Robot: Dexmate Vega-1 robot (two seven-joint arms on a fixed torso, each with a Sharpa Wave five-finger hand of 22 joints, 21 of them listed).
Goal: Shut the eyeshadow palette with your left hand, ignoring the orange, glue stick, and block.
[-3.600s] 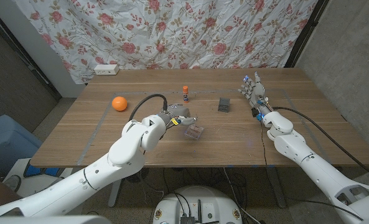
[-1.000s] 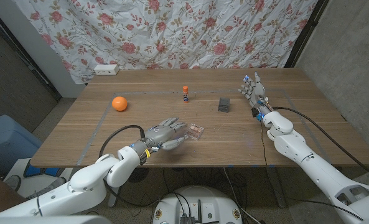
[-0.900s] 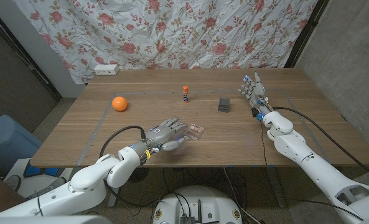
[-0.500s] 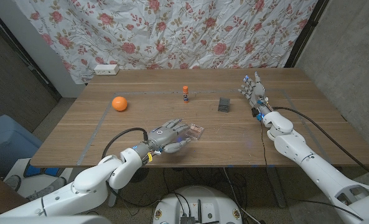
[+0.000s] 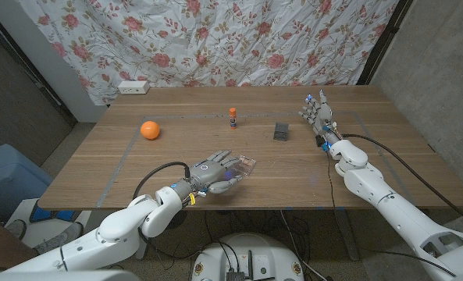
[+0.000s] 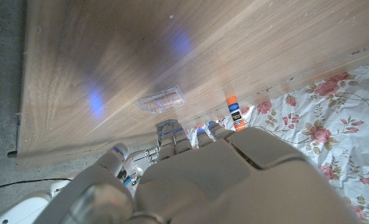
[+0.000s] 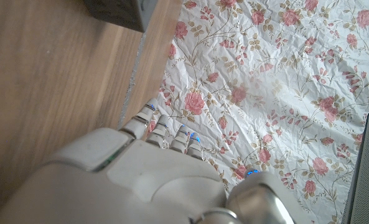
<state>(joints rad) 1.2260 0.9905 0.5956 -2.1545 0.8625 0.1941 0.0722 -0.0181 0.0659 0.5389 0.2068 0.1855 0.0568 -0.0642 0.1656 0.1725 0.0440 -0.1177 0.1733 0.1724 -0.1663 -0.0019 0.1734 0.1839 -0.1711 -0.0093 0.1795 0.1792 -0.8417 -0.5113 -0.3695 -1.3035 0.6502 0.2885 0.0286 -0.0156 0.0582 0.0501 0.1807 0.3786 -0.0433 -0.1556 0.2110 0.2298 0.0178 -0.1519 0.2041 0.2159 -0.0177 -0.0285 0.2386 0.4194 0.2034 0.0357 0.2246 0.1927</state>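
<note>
Looking at the eyeshadow palette (image 5: pixel 247 165), it's a small flat clear-plastic case lying near the front middle of the wooden bench (image 5: pixel 98 172), and from the left wrist view (image 6: pixel 162 99) it looks closed already, lid down flat on the base. My guess is it's really light and a bit slippery on that smooth wood, so any push on the edge would probably skate it instead of pressing it shut. If it needs more, I'd press straight down on the top face, near the edge opposite the hinge, though I can't tell which side the hinge is on. Thin hard plastic, so probably stiff but crackable if you lean on it.

The left hand (image 5: pixel 215 170) is just beside the palette, fingers spread and holding nothing; I can't tell whether the fingertips touch it. The right hand (image 5: pixel 317 112) is well apart near the far right, fingers up and apart, also empty.

Other stuff: a round orange (image 5: pixel 149 129), an upright glue stick (image 5: pixel 233 118) with an orange cap, and a dark grey block (image 5: pixel 281 131), all further back. Floral cloth behind.
</note>
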